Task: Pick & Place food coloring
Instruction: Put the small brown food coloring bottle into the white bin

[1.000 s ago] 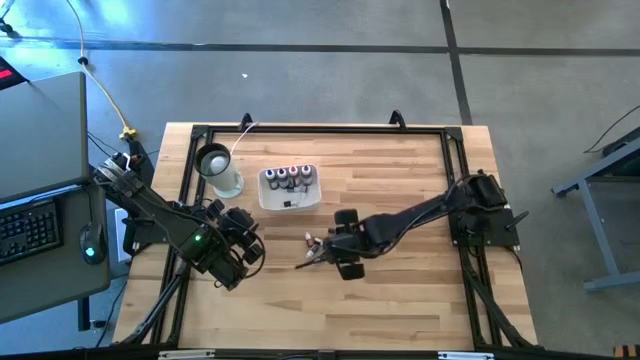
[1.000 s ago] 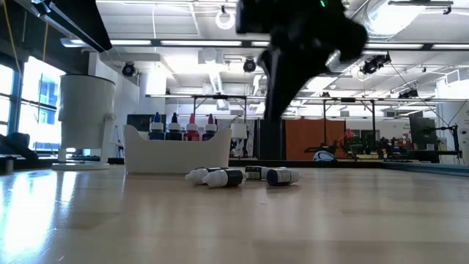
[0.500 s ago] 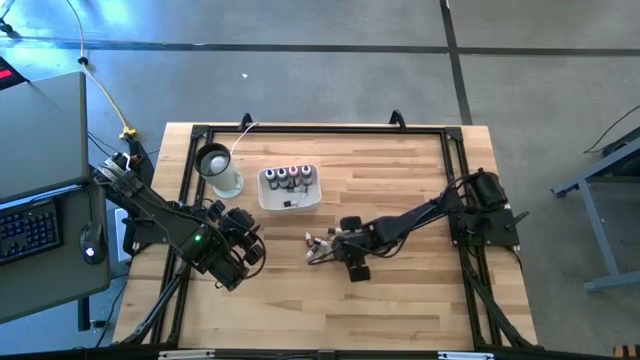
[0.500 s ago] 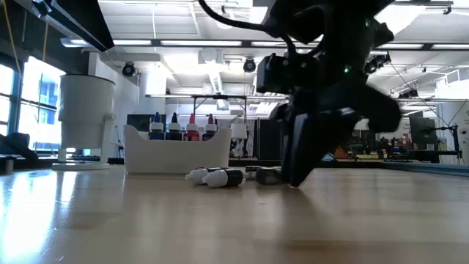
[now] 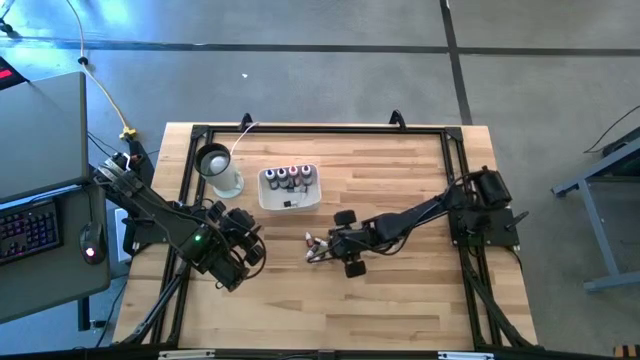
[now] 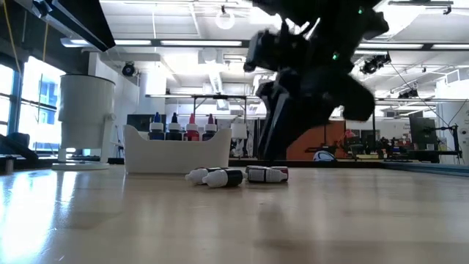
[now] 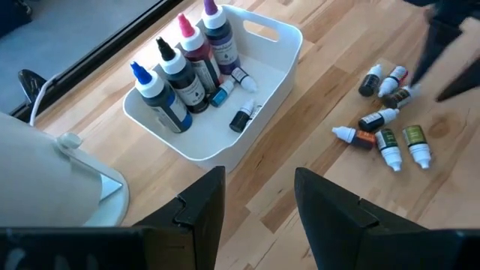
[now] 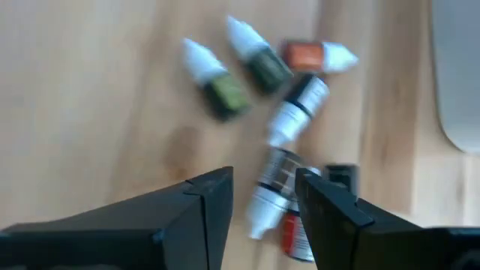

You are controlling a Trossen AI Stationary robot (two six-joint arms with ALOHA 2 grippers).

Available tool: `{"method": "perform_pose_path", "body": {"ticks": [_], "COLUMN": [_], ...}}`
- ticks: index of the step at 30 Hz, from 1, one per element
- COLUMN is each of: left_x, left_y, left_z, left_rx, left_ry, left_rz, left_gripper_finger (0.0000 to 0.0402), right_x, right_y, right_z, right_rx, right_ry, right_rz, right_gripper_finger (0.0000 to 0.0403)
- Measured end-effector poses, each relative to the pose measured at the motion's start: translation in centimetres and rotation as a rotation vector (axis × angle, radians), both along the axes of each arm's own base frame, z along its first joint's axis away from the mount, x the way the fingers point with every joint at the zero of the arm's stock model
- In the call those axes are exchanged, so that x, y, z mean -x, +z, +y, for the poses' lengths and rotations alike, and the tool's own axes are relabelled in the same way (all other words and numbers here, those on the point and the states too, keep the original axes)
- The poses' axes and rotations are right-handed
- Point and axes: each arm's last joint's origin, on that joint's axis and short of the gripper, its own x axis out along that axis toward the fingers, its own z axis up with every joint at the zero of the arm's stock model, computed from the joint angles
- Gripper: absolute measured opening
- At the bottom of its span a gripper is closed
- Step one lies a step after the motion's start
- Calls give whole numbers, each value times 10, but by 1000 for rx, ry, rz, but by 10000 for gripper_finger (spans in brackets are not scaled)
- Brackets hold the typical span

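The right gripper (image 5: 331, 243) hangs at the centre of the high view, jaws parted and empty, directly over the food coloring (image 5: 316, 246) scattered flat on the desk (image 5: 400, 170). The nearest bottle (image 8: 271, 196) lies just beyond the fingertips, its long axis roughly in line with the gap. The left gripper (image 5: 243, 252) waits open at lower left, farther off.

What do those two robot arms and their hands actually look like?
Both arms are black, jointed and slim, with thin dark cables alongside. The left hand and right hand each end in two flat, angular black fingers. A small green light glows on the left arm.
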Motion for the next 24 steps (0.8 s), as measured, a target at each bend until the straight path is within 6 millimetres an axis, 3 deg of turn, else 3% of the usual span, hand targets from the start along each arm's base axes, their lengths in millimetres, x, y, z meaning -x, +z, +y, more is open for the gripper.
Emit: {"method": "perform_pose_path", "body": {"ticks": [6, 18, 24], "left_x": [0, 0, 0], "left_y": [0, 0, 0], "left_z": [0, -1, -1], "left_rx": [7, 9, 13], "left_ry": [0, -6, -6], "left_rz": [-2, 6, 9], "left_gripper_finger": [159, 159, 159], "right_x": [-3, -3, 6], "right_y": [-4, -5, -23], "right_z": [-15, -16, -17], "right_rx": [-85, -111, -155], "right_ry": [-79, -100, -105], "right_rz": [21, 12, -18], "right_gripper_finger": [138, 138, 138]}}
